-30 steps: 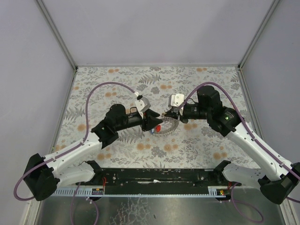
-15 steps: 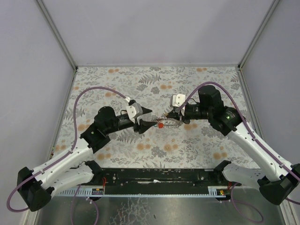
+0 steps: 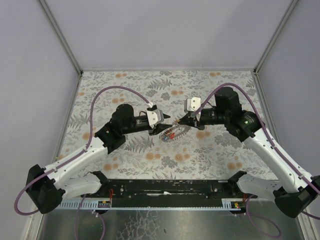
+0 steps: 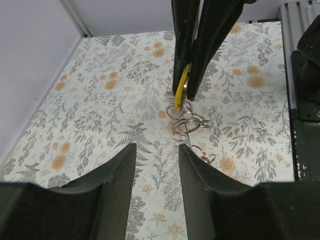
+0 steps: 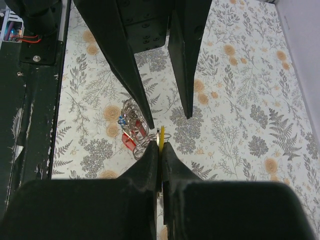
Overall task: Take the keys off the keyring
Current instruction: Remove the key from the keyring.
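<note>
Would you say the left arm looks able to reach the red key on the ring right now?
Probably yes: the left fingers stand open right beside the red key, which lies uncovered, and the right fingers pinch only the yellow key.

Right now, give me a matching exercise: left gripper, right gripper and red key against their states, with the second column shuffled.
Column one:
1. left gripper
2. right gripper
3. red key

Column two:
A. shut on the yellow key
B. hanging on the keyring, no gripper on it
C. jaws apart, nothing between them

Pairs: 1-C, 2-A, 3-B.
</note>
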